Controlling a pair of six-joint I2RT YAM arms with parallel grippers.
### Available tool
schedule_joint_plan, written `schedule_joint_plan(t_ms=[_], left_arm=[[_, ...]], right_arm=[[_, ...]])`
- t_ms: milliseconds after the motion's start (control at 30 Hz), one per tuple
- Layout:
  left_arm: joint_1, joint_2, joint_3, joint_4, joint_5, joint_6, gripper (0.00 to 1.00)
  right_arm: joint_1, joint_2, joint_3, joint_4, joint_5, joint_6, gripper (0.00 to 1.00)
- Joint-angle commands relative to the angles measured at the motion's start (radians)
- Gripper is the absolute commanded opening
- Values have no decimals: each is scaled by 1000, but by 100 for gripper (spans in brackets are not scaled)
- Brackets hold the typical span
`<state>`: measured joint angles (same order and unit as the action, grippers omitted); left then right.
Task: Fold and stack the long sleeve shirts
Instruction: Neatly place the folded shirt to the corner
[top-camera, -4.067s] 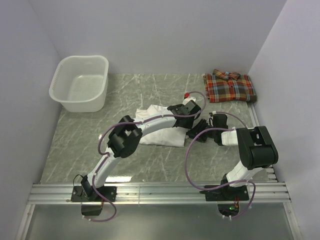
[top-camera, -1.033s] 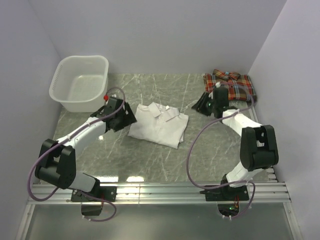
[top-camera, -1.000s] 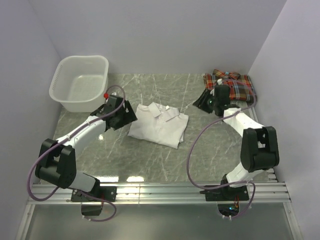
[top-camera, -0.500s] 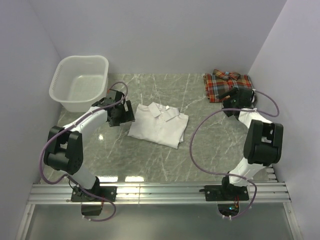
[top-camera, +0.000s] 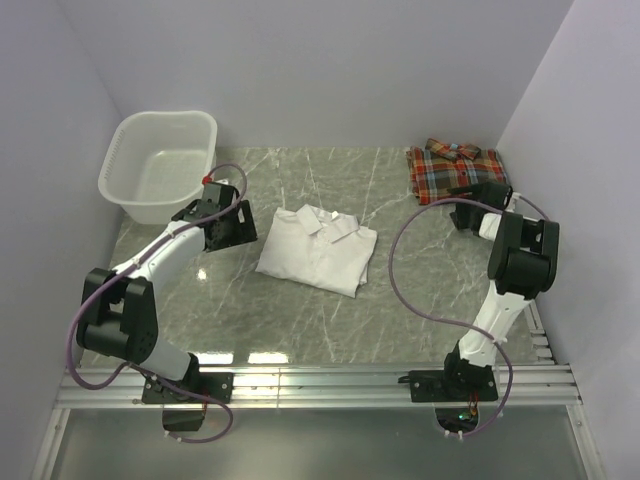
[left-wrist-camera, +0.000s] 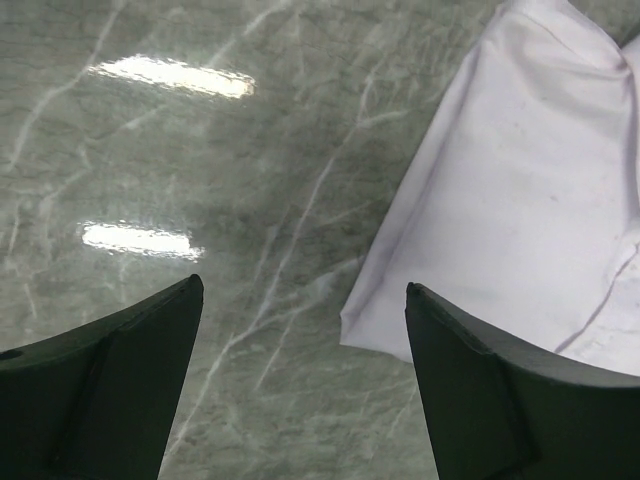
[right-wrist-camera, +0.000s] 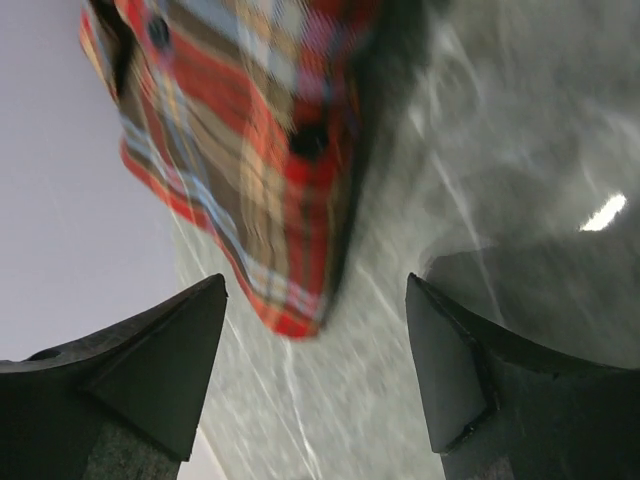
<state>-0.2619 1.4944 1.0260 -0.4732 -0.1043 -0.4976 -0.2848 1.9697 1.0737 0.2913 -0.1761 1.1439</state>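
White shirt folded, collar toward far wall, long axis crosswise | left hand released | right hand released

A white plastic laundry basket with a perforated wall and rounded corners stands upright in the far left corner of the table, close to the left wall and a little short of the far one. The tabletop is grey-green with pale marble veining, and bright patches of reflected light lie on it near its front edge; the left wrist view shows two such patches on the same stone pattern. Plain pale lilac walls close the scene on the left, far and right sides, and a ribbed aluminium rail runs across the near edge.
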Motion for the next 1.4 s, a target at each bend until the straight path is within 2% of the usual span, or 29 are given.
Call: schedule_joint_plan(t_ms=[0,100,233,367,400,433,467,500,667,1000,1133,1367], left_arm=[[24,-19,14,33,-38,7,88],[35,-22,13,36,-47,1,88],[41,-19,13,36,-67,-1,87],[41,-22,14,35,-72,-4,86],[41,-25,14,35,-71,-5,86],[41,-29,14,33,-71,-7,86],[41,-36,13,39,-66,-7,86],[41,-46,13,41,-61,-7,86],[41,-79,5,45,-52,-12,86],[47,-160,-15,62,-20,-21,85],[50,-161,-17,65,-3,-24,85],[61,-143,-12,62,46,-36,85]], right_arm=[[-13,70,98,54,44,34,78],[-16,125,144,48,53,62,76],[-14,178,172,68,43,103,67],[-8,198,161,109,4,120,38],[-5,186,152,115,0,123,28],[-1,175,119,123,-2,122,10],[7,161,100,131,0,123,2],[12,131,79,132,1,131,0],[50,-9,-135,213,30,186,0],[219,-293,-411,88,148,280,0],[272,-342,-526,124,138,300,0],[395,-428,-587,37,171,359,2]])
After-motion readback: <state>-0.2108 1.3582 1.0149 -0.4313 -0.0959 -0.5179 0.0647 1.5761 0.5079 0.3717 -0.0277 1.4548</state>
